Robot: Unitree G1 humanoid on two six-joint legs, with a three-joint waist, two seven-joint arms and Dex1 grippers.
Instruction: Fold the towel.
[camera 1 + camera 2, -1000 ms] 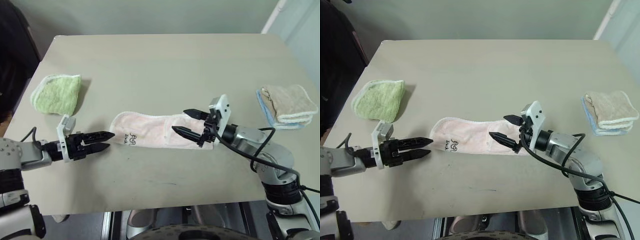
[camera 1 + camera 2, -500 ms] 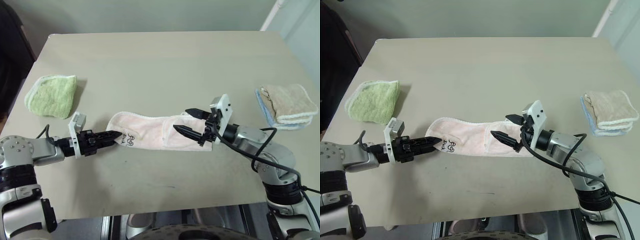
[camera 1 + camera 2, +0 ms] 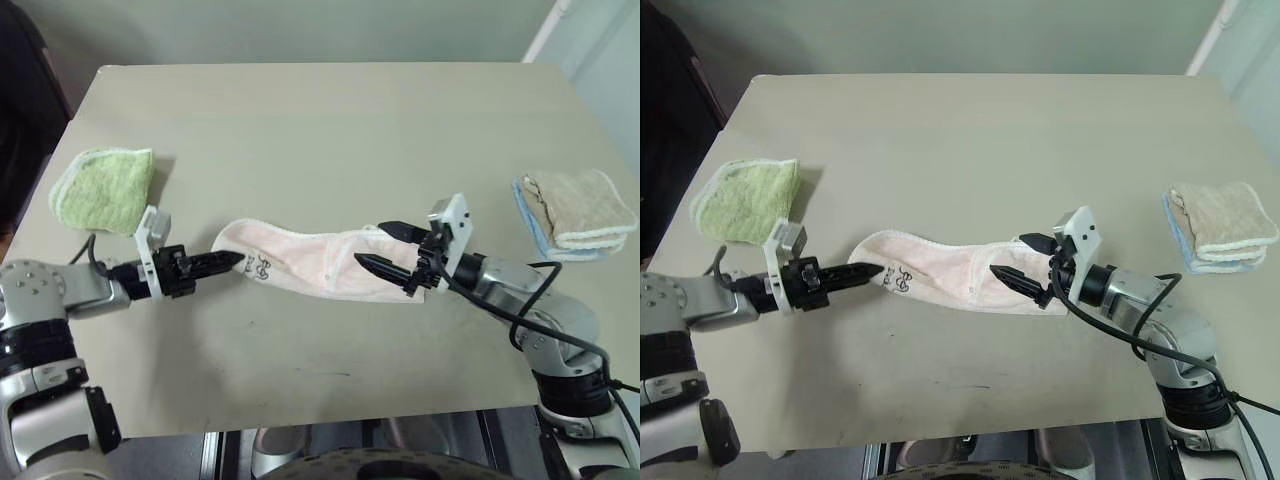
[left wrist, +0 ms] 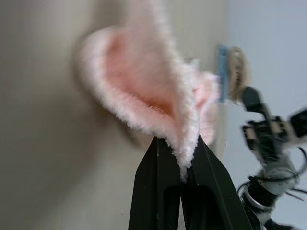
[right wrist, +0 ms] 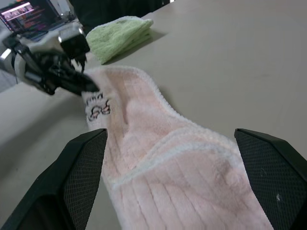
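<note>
Pinching the pink towel (image 3: 300, 266)'s end, the left gripper (image 3: 232, 262) is lifting it for folding; the right gripper (image 3: 385, 248) is waiting open over its other end.

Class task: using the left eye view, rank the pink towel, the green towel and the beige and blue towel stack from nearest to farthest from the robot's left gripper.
1. The pink towel: the left gripper has its jaws shut on the towel's left end.
2. The green towel: near the table's left edge.
3. The beige and blue towel stack: at the far right edge.
</note>
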